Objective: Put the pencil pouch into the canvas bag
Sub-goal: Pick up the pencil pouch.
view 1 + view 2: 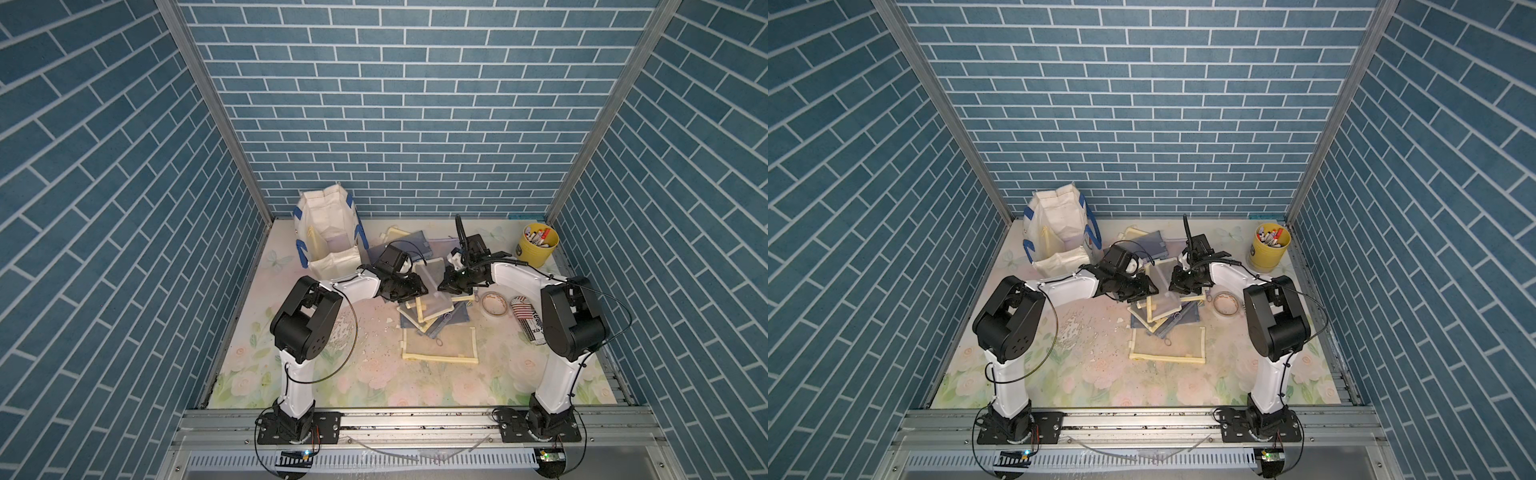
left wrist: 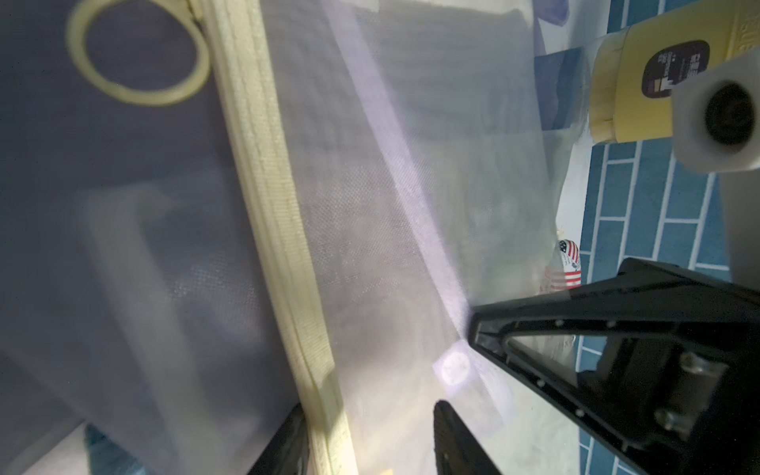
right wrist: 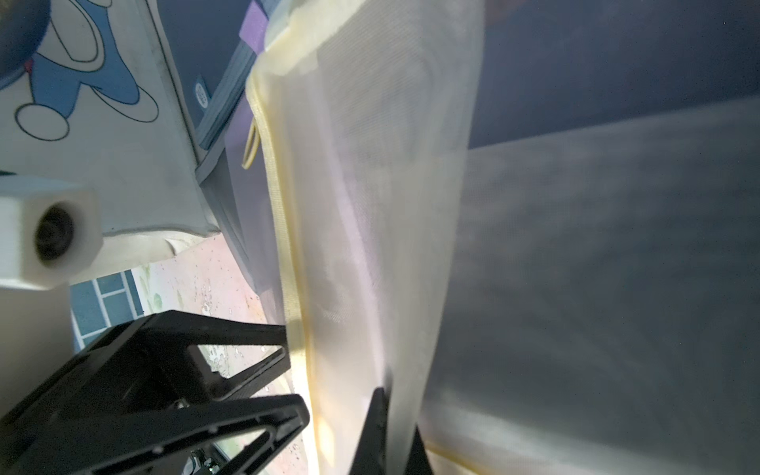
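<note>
Right claw (image 1: 441,287) tight on pencil pouch (image 1: 428,276), forearm (image 1: 517,275) near level

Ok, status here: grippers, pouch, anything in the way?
Right gripper shut on mesh pouch, left gripper open astride its cream edge. Pouch up over the pile, not in canvas bag. Left arm sits between pouch and bag.

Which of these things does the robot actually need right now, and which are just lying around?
Needed: pencil pouch pinched by the right gripper; canvas bag.
Lying about: yellow pen bucket; tape roll; flag-print pack; spare mesh pouches.
</note>
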Action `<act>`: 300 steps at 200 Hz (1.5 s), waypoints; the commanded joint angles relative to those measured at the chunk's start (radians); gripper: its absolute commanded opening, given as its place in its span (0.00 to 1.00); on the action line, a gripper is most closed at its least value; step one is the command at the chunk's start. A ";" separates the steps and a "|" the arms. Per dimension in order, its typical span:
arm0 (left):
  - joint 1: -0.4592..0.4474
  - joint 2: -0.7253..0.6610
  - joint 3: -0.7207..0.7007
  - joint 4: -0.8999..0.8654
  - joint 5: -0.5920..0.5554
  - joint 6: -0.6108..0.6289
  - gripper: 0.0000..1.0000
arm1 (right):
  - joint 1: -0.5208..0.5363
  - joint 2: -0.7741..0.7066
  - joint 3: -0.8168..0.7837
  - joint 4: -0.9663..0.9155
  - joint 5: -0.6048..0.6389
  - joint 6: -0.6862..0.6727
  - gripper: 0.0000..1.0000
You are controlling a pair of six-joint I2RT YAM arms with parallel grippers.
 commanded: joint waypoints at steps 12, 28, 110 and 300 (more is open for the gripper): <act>0.025 -0.093 -0.028 -0.063 0.037 0.020 0.61 | 0.003 -0.134 -0.042 -0.042 0.040 -0.021 0.00; 0.034 -0.146 -0.031 -0.116 0.043 0.054 0.68 | 0.005 -0.172 -0.059 -0.035 0.028 -0.021 0.00; 0.043 -0.192 -0.055 -0.053 0.023 0.028 0.68 | 0.010 -0.155 -0.106 -0.057 0.081 -0.013 0.03; 0.032 0.075 0.039 -0.018 -0.030 0.033 0.09 | 0.009 -0.188 -0.134 -0.119 0.234 -0.032 0.07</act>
